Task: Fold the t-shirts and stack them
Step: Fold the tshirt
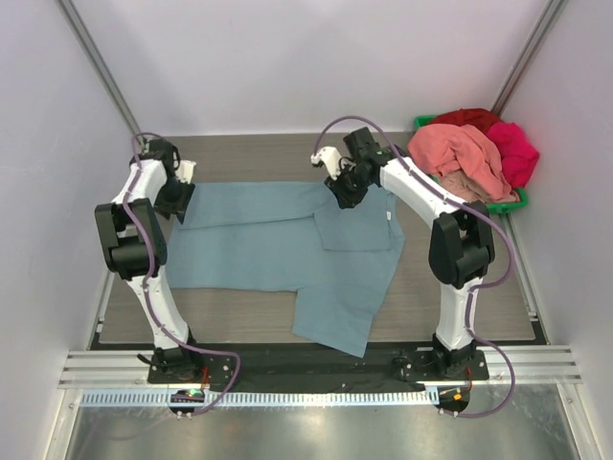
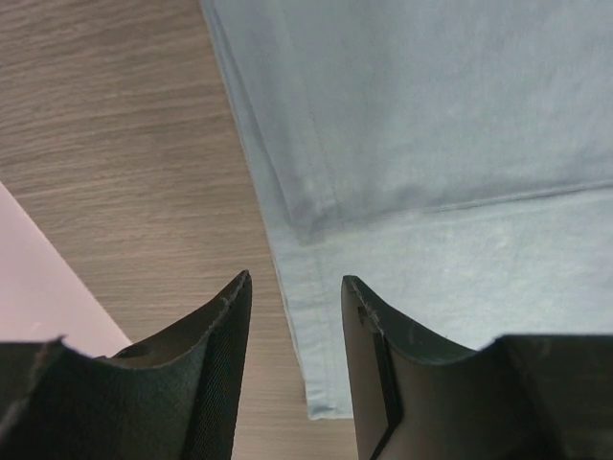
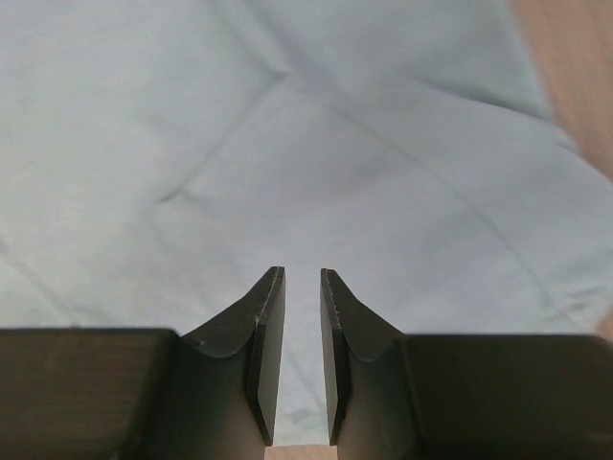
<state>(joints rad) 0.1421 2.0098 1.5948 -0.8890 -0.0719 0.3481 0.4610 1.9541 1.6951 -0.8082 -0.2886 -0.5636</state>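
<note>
The green bin (image 1: 510, 203) stands at the far corner of the wooden table (image 1: 479, 307), on the right arm's side. Four tees are heaped in it and spill over its rim. The salmon-pink t-shirt (image 1: 458, 155) lies on top toward the arms, the red t-shirt (image 1: 469, 118) is at the bin's far end, and the magenta t-shirt (image 1: 515, 151) is on its outer side.

The blue-grey t-shirt (image 1: 268, 244) lies flat on the table just beside the bin, on the side toward the left arm. It is partly folded, with one flap laid over its middle and one corner reaching toward the arm bases. A small white neck label (image 1: 390, 218) sits on the end of the shirt nearest the bin; any writing on it is too small to read. No other writing or brand mark can be made out.

The left gripper (image 2: 295, 287) is at the shirt's edge farthest from the bin. Its fingers are partly open over the hemmed border, cloth on one side and bare wood on the other, and they grasp nothing.

The right gripper (image 3: 301, 278) is over the half of the shirt nearer the bin, above a crease. Its fingers are parted by only a narrow slit, and no cloth shows pinched between them.
</note>
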